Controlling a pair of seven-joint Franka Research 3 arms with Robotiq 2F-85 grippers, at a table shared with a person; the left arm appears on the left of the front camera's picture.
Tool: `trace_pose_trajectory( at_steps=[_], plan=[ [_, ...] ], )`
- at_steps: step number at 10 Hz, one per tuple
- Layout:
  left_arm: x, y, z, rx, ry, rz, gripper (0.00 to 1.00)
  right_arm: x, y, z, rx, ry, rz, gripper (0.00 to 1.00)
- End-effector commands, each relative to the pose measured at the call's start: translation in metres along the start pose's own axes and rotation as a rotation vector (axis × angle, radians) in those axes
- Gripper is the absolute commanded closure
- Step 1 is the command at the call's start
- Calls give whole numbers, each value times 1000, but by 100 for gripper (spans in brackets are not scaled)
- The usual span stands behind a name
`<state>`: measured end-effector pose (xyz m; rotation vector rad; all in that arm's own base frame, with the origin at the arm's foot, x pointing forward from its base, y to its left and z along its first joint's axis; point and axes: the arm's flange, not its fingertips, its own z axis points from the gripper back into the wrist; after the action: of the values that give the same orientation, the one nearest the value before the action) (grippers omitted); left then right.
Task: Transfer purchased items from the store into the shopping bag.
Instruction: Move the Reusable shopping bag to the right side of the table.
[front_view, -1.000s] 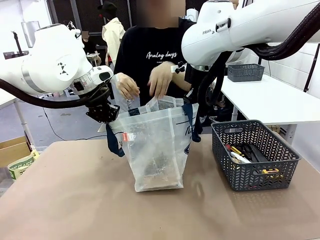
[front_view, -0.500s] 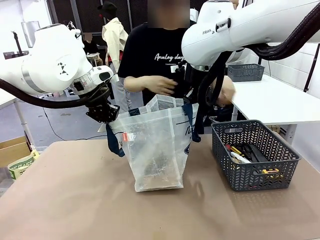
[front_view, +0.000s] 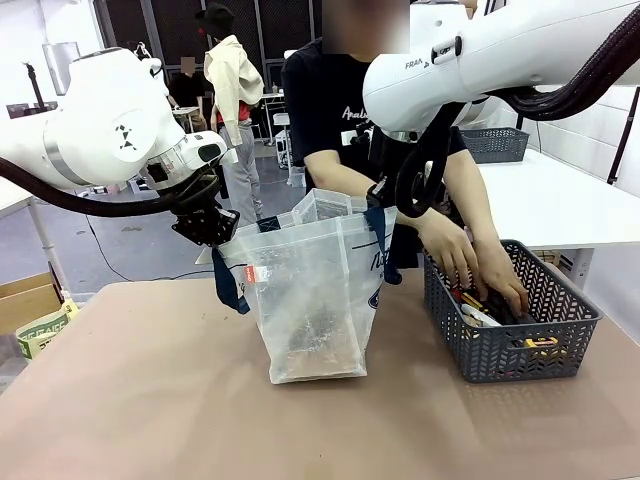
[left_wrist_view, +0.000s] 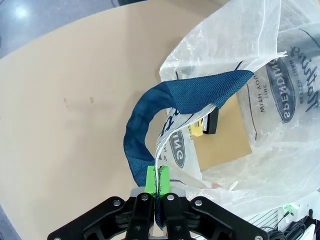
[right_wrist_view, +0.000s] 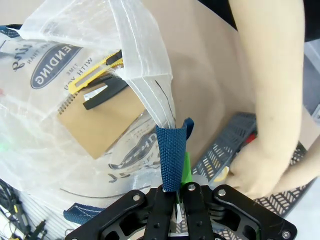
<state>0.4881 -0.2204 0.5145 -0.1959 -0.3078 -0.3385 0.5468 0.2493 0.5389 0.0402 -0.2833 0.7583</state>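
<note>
The left gripper (left_wrist_view: 158, 175) is pinching one navy blue webbing handle (left_wrist_view: 150, 112) of the translucent whitish plastic tote bag (front_view: 310, 290) between its green pads, with its jaws tight on the strap and a fold of the bag's film. The right gripper (right_wrist_view: 177, 172) is clamping the opposite navy handle (right_wrist_view: 170, 150), which is covering most of its fingertips. Ahead of both grippers, inside the bag, a flat brown cardboard item (right_wrist_view: 97, 125) is lying with a small yellow-and-black object (right_wrist_view: 95, 75) at its edge, and their outlines are showing clearly through the open top. Beyond the right gripper, the person's hands (front_view: 455, 258) are reaching into the dark grey lattice plastic basket (front_view: 500, 350), hiding much of its jumbled contents, which are too small to identify
</note>
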Motion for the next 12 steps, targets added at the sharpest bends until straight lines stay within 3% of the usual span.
trace_pose_trajectory(
  at_steps=[1, 12],
  plan=[
    [0, 1, 0, 6, -5, 15, 100, -1, -1, 0, -2, 0, -9, 100],
    [0, 1, 0, 6, -5, 15, 100, -1, -1, 0, -2, 0, -9, 100]
  ],
)
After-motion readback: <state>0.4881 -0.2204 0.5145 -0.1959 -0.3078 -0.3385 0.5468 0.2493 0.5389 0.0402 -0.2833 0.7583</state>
